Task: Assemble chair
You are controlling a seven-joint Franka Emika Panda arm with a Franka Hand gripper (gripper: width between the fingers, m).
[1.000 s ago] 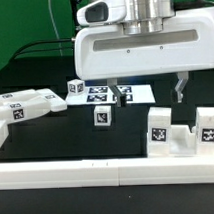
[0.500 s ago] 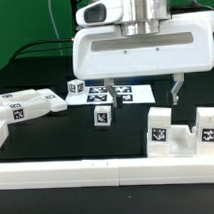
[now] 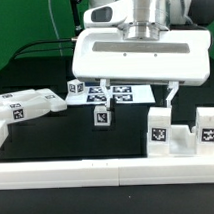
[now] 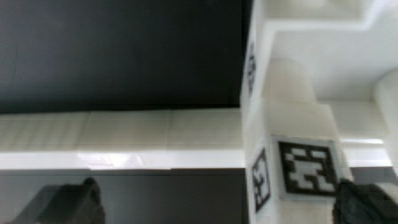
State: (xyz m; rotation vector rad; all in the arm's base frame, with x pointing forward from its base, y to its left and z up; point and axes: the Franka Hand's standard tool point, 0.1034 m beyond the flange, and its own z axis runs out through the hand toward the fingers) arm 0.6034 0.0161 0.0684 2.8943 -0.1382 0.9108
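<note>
Gripper (image 3: 138, 100) drifted toward the exterior view's left; marker board (image 3: 131, 93) partly hidden

Pretty bright, even light here. The white chair pieces (image 3: 159, 128) nearly blow out against the black table (image 3: 56, 137). The wrist view's soft and blurry up close, with a glare streak on the border rail (image 4: 107, 160).

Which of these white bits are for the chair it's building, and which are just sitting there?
For the chair: flat slabs; small cube; two-posted block.
Just lying there: marker board; long white rail.
</note>
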